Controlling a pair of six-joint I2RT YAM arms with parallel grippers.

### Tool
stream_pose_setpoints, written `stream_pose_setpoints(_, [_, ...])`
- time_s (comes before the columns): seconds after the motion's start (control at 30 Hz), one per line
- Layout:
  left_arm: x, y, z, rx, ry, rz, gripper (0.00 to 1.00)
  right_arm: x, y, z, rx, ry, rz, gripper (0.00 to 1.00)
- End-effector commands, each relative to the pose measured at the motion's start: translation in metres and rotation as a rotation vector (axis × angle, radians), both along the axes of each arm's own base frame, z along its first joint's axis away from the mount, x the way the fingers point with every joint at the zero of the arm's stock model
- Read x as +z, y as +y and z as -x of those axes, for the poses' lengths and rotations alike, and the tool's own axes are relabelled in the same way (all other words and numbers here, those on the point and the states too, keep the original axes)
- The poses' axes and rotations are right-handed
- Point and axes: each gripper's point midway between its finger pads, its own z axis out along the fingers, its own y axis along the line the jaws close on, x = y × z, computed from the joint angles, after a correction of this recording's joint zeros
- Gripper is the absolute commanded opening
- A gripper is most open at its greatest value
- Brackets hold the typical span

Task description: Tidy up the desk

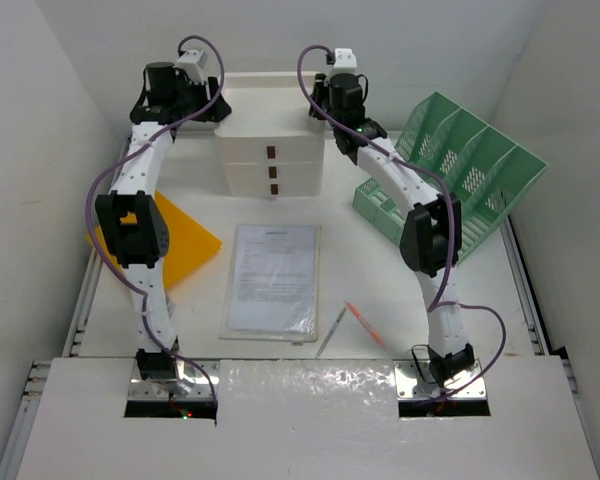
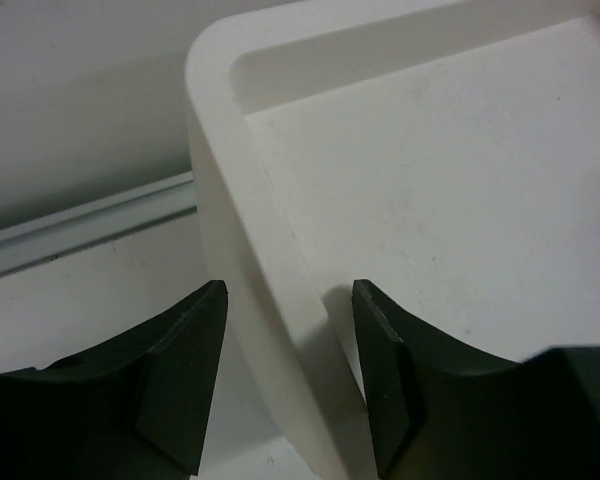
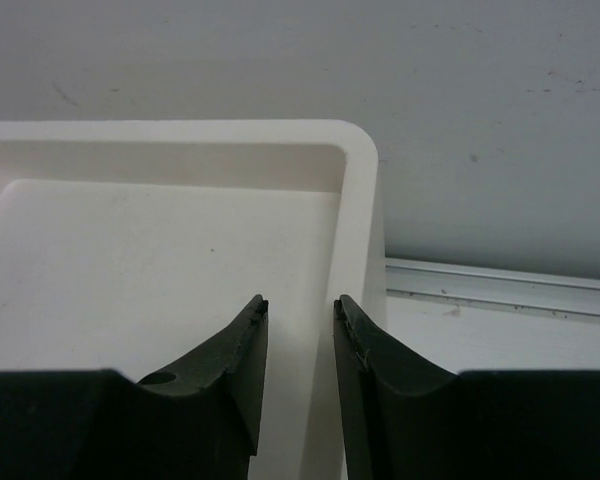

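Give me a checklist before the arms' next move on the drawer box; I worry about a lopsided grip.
1. Left gripper straddles the left rim of the drawer box: ok.
2. Left jaws closed on that rim: not ok, they are open with a gap.
3. Right gripper at the box's right rim: ok.
4. Right jaws closed on the rim: not ok, they are open with a gap.
5. Paper sheet, orange folder and green rack apart from the box: ok.

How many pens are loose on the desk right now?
2: a grey pen and an orange pen, ends meeting, just right of the paper sheet. Others may be hidden.
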Motion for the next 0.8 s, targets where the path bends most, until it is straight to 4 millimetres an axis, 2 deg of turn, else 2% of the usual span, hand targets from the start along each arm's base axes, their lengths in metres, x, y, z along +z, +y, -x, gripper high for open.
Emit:
stream_pose_setpoints(0.0, [-0.012, 0.008, -0.003, 0.058, 0.019, -0.062, 0.49, -0.094, -0.006, 0.013, -0.003, 0.231, 0.092, 0.32])
stream_pose_setpoints(0.03, [-0.017, 0.006, -0.001, 0.049, 0.032, -0.061, 0.44, -0.096, -0.003, 0.015, 0.009, 0.238, 0.089, 0.32])
stream_pose_setpoints(0.07, [-0.024, -0.004, 0.003, 0.025, 0.049, -0.063, 0.36, -0.097, -0.002, 0.017, 0.009, 0.247, 0.087, 0.34])
stream_pose_setpoints(0.1, [-0.028, -0.012, 0.006, 0.007, 0.059, -0.062, 0.32, -0.098, -0.001, 0.019, 0.011, 0.249, 0.089, 0.36])
stream_pose_setpoints(0.13, [-0.032, -0.019, 0.011, -0.011, 0.072, -0.057, 0.28, -0.100, -0.002, 0.021, 0.005, 0.258, 0.094, 0.41])
stream_pose_setpoints(0.2, [-0.035, -0.022, 0.016, -0.020, 0.085, -0.058, 0.12, -0.100, -0.004, 0.023, -0.011, 0.264, 0.108, 0.44])
stream_pose_setpoints(0.23, [-0.037, -0.024, 0.019, -0.023, 0.096, -0.055, 0.00, -0.095, -0.009, 0.025, -0.031, 0.261, 0.119, 0.44])
stream_pose_setpoints(0.3, [-0.040, -0.024, 0.023, -0.022, 0.115, -0.050, 0.00, -0.090, -0.016, 0.028, -0.052, 0.255, 0.139, 0.44])
stream_pose_setpoints(0.47, [-0.033, -0.026, 0.039, -0.020, 0.131, -0.030, 0.00, -0.051, -0.042, 0.042, -0.156, 0.194, 0.223, 0.44])
stream_pose_setpoints(0.57, [-0.026, -0.027, 0.050, -0.030, 0.121, -0.023, 0.00, -0.042, -0.054, 0.047, -0.192, 0.178, 0.255, 0.44])
stream_pose_setpoints(0.63, [-0.019, -0.029, 0.056, -0.039, 0.113, -0.009, 0.00, -0.043, -0.050, 0.045, -0.165, 0.173, 0.262, 0.44])
stream_pose_setpoints(0.67, [-0.016, -0.031, 0.056, -0.045, 0.103, -0.005, 0.00, -0.042, -0.039, 0.044, -0.113, 0.170, 0.248, 0.44])
stream_pose_setpoints(0.7, [-0.014, -0.032, 0.058, -0.050, 0.102, -0.001, 0.00, -0.061, -0.033, 0.042, -0.086, 0.208, 0.261, 0.44])
stream_pose_setpoints(0.73, [-0.014, -0.032, 0.059, -0.051, 0.105, 0.003, 0.00, -0.067, -0.027, 0.040, -0.058, 0.224, 0.262, 0.41])
stream_pose_setpoints(0.77, [-0.013, -0.033, 0.061, -0.055, 0.105, 0.005, 0.00, -0.062, -0.020, 0.035, -0.030, 0.214, 0.245, 0.32])
